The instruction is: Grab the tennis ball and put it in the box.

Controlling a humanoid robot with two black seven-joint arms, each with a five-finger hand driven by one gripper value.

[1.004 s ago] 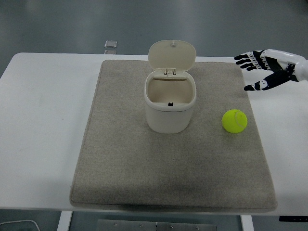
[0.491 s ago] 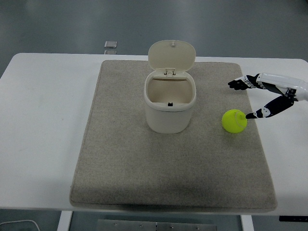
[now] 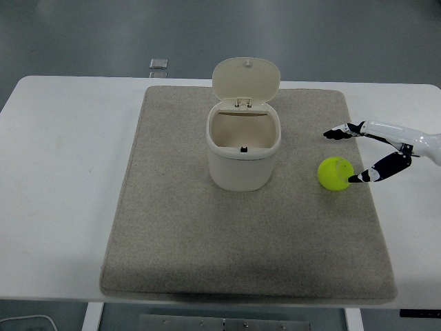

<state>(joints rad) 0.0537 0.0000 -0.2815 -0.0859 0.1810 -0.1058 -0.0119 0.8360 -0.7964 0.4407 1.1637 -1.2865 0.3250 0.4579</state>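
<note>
A yellow-green tennis ball (image 3: 335, 173) lies on the grey mat (image 3: 248, 234), right of the box. The box (image 3: 244, 146) is a cream bin standing mid-mat with its hinged lid (image 3: 246, 79) tipped up and back, so the inside is open. My right hand (image 3: 349, 156) comes in from the right edge, low over the mat. Its fingers are spread around the ball's right side: the thumb tip (image 3: 355, 178) touches or nearly touches the ball, and the other fingertips (image 3: 333, 134) reach above and behind it. It holds nothing. My left arm is out of view.
The mat covers most of the white table (image 3: 62, 172). A small grey square object (image 3: 158, 64) lies on the floor just beyond the table's far edge, behind the mat.
My right hand came down from high at the back right to the ball's right side and has flattened low, with its thumb now at the ball. The ball and box have not moved.
</note>
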